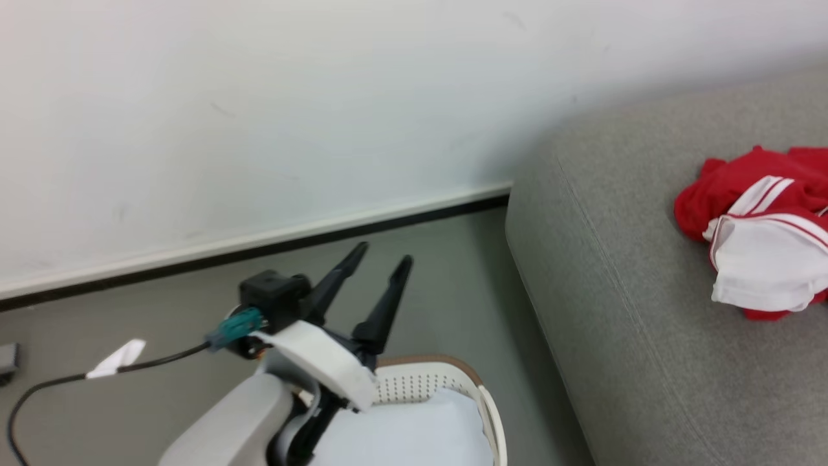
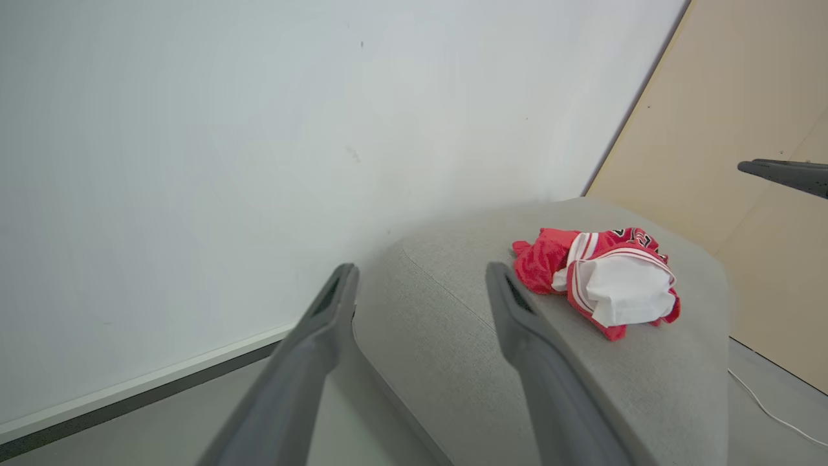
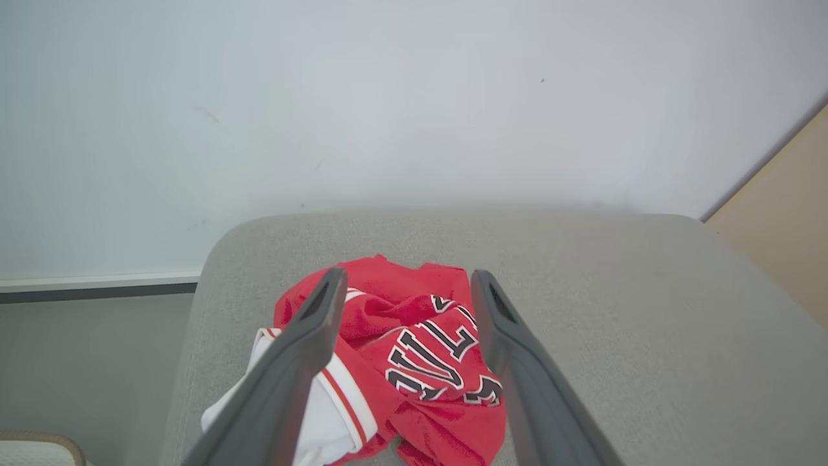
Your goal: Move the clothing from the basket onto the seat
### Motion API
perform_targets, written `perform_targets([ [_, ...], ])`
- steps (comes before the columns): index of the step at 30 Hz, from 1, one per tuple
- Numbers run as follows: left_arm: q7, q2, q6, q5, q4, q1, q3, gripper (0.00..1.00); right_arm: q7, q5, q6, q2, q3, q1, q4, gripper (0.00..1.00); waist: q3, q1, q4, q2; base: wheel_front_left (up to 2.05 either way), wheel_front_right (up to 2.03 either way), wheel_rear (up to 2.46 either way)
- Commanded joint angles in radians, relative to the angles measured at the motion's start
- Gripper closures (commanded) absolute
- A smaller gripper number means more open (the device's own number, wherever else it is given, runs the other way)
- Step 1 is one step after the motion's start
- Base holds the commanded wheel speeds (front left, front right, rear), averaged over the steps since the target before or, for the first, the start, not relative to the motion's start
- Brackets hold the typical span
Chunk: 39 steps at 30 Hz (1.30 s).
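Down in the head view, the left gripper (image 1: 384, 254) is wide open above the basket (image 1: 414, 383), which maybe holds white cloth. Left wrist view: red clothes (image 2: 601, 278) lie on the sofa (image 2: 440, 310). Right wrist view: the right gripper (image 3: 409, 276) hangs open over them, holding nothing.

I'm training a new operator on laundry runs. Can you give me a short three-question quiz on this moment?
1. True or false: the right gripper is shut on the crumpled red-and-white fabric clothing.
2. The clothing lies on: A) the floor; B) the large light-grey upholstered sofa; C) a wooden table.
3. In the head view, which gripper stands open by the rounded white perforated plastic basket with a tan rim?
Key: 1 false, it is open; 2 B; 3 the left gripper.
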<state>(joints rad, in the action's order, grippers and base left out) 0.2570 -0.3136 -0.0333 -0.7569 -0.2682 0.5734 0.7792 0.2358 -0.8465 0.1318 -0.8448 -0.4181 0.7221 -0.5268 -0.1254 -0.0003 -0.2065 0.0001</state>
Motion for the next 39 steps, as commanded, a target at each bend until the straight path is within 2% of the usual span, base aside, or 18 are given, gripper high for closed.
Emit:
perform_targets([
  [1, 0.006, -0.020, -0.017, -0.008, 0.008, -0.036, -0.026, 0.00, -0.039, 0.023, -0.002, 0.019, 0.022, -0.033, 0.043, 0.00, 0.052, 0.0003, 0.034, -0.0001, 0.00, 0.00, 0.00],
  [5, 0.007, -0.054, -0.048, -0.017, 0.026, -0.083, -0.088, 0.00, -0.127, 0.054, -0.002, 0.070, 0.069, -0.086, 0.134, 0.00, 0.088, 0.0003, 0.062, -0.0001, 0.00, 0.00, 0.00],
  [11, 0.008, -0.097, -0.088, 0.005, 0.064, -0.157, -0.219, 0.00, -0.257, 0.117, -0.002, 0.199, 0.182, -0.187, 0.235, 0.00, 0.118, 0.0003, 0.105, -0.0001, 0.00, 0.00, 0.00],
  [14, 0.007, -0.105, -0.103, 0.029, 0.078, -0.200, -0.291, 0.00, -0.314, 0.163, -0.002, 0.279, 0.228, -0.253, 0.278, 0.00, 0.124, 0.0003, 0.128, -0.0001, 0.00, 0.00, 0.00],
  [15, 0.007, -0.105, -0.103, 0.029, 0.078, -0.200, -0.291, 0.00, -0.314, 0.163, -0.002, 0.279, 0.228, -0.253, 0.278, 0.00, 0.124, 0.0003, 0.128, -0.0001, 0.00, 0.00, 0.00],
  [18, 0.007, -0.100, -0.111, 0.057, 0.085, -0.243, -0.352, 0.00, -0.351, 0.218, -0.002, 0.343, 0.252, -0.322, 0.312, 0.00, 0.128, 0.0003, 0.152, -0.0001, 0.00, 0.00, 0.00],
  [28, 0.007, -0.017, -0.090, 0.184, 0.064, -0.380, -0.528, 0.00, -0.468, 0.301, -0.002, 0.526, 0.250, -0.524, 0.300, 0.00, 0.138, 0.0003, 0.205, -0.0001, 0.00, 0.00, 0.00],
  [33, 0.007, 0.038, -0.078, 0.261, 0.043, -0.445, -0.604, 0.00, -0.496, 0.345, -0.002, 0.582, 0.215, -0.587, 0.268, 0.00, 0.145, 0.0003, 0.214, -0.0001, 0.00, 0.00, 0.00],
  [39, 0.007, 0.100, -0.035, 0.338, 0.014, -0.501, -0.677, 0.00, -0.500, 0.387, -0.002, 0.630, 0.225, -0.611, 0.277, 0.00, 0.153, 0.0003, 0.208, -0.0001, 0.00, 0.00, 0.00],
])
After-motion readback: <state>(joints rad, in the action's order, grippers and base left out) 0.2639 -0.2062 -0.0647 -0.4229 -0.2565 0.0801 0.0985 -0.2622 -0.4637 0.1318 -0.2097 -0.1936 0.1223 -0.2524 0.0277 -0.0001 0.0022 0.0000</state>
